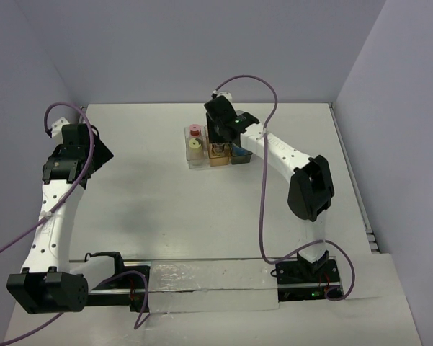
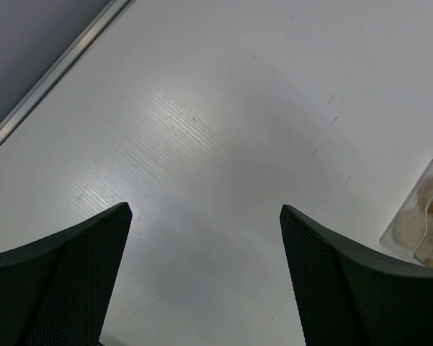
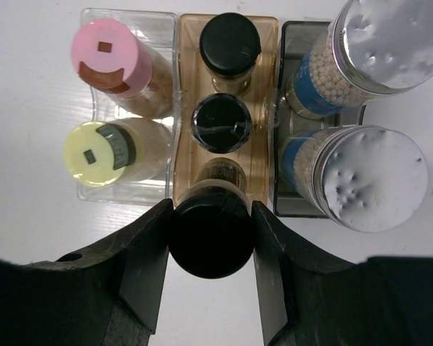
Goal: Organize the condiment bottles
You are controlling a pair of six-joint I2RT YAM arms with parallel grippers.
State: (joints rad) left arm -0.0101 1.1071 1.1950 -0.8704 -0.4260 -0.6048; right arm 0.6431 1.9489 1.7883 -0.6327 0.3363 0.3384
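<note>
Three trays stand side by side at the table's far middle (image 1: 216, 153). The clear tray (image 3: 86, 189) holds a pink-capped bottle (image 3: 104, 47) and a cream-capped bottle (image 3: 94, 153). The amber tray (image 3: 265, 108) holds two black-capped jars (image 3: 230, 43) (image 3: 222, 122). My right gripper (image 3: 210, 216) is shut on a third black-capped jar (image 3: 210, 241), upright at the amber tray's near end. The grey tray (image 3: 292, 32) holds two clear blue-labelled bottles (image 3: 389, 43) (image 3: 375, 180). My left gripper (image 2: 205, 216) is open and empty over bare table at the left.
The clear tray's corner shows at the right edge of the left wrist view (image 2: 421, 220). A wall edge runs along the table's far left (image 2: 50, 72). The right arm (image 1: 310, 187) reaches from the near right to the trays.
</note>
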